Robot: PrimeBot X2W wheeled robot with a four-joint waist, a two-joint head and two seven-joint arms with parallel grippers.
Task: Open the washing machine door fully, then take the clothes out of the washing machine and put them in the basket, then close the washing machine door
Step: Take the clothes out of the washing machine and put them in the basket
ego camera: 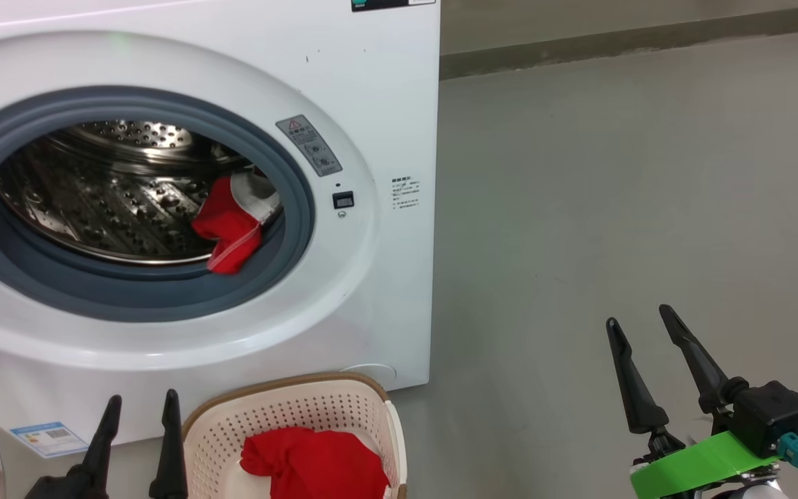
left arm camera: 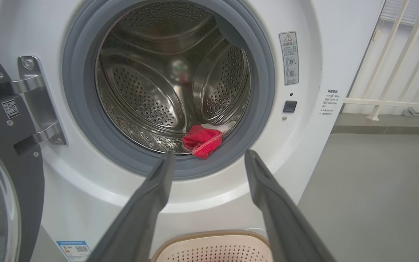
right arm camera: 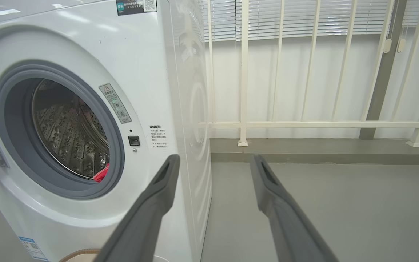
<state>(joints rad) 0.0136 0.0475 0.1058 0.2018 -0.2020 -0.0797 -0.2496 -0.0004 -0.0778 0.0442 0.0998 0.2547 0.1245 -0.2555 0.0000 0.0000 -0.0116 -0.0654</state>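
Most of the washing machine door [left arm camera: 2, 120] is cut off at my left: I see just a slice of its black rim, its metal hinge [left arm camera: 36, 105] and an arc of clear glass, standing well clear of the opening. The basket [ego camera: 281, 409] is cropped by the bottom edge of the head view, and the red garment [ego camera: 316, 461] lying in it runs partly out of frame. From my right wrist the gasket hides all but a red corner of the other garment [right arm camera: 101, 174]. That one, red with white trim, lies at the front lip of the drum [left arm camera: 151, 91] of the washing machine [ego camera: 371, 104], low on the right of the opening, drooping onto the grey gasket [left arm camera: 82, 120]. My left gripper [left arm camera: 210, 153] hovers before the opening and above the basket, fingers spread wide and empty, the garment showing between their tips but apart from them. My right gripper [ego camera: 639, 315] hangs over the floor [ego camera: 614, 173] well to the right of the machine, fingers likewise spread, holding nothing. The drum is shiny perforated steel with raised ribs, the gasket is matte rubber, and the basket is cream perforated plastic with a brown rim.
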